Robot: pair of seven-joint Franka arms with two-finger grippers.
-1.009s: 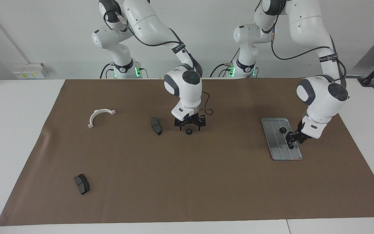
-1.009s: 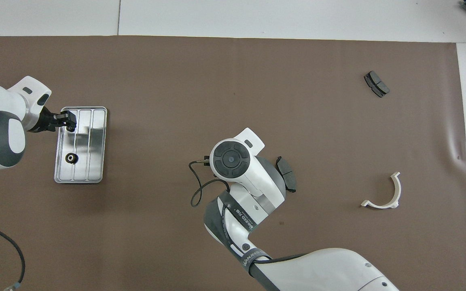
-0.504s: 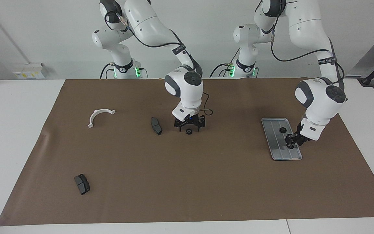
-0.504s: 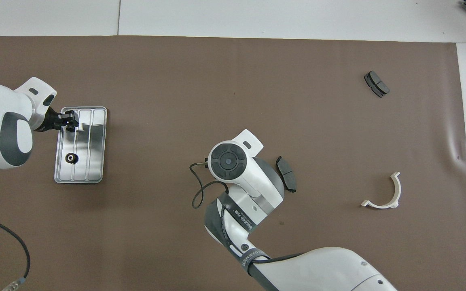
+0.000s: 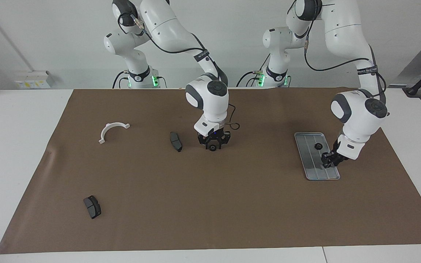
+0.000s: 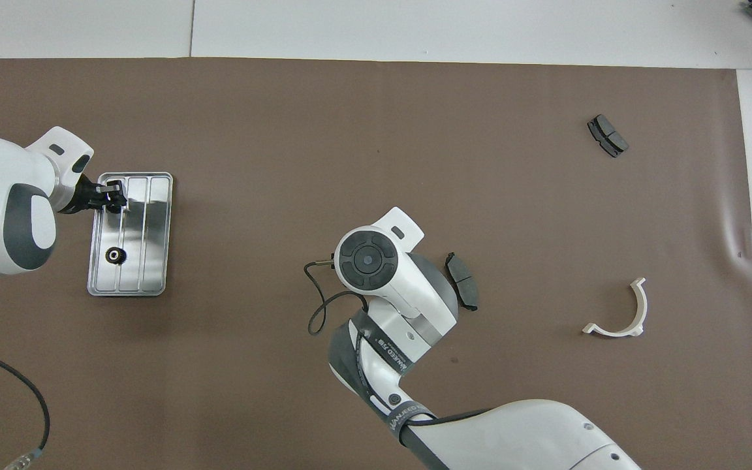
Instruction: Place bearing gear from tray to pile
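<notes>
The silver tray [image 5: 311,171] [image 6: 154,261] lies toward the left arm's end of the table. One black bearing gear [image 5: 318,146] [image 6: 113,255] sits loose in it, nearer to the robots. My left gripper [image 5: 328,162] [image 6: 115,198] is down in the tray at another gear [image 6: 114,208]. At mid table my right gripper [image 5: 213,145] is shut on a bearing gear [image 5: 213,148] that rests on the mat beside a dark pad [image 5: 175,141] [image 6: 463,289]. In the overhead view its wrist hides that gear. A white half-ring [image 5: 112,130] [image 6: 624,313] lies toward the right arm's end.
A second dark pad [image 5: 92,206] [image 6: 607,135] lies farther from the robots, near the right arm's end of the brown mat [image 5: 232,204]. A black cable [image 6: 314,313] loops from the right wrist.
The right gripper's fingers have drawn in from wide open onto the gear on the mat. The left gripper has sunk lower in the tray and narrowed around its gear.
</notes>
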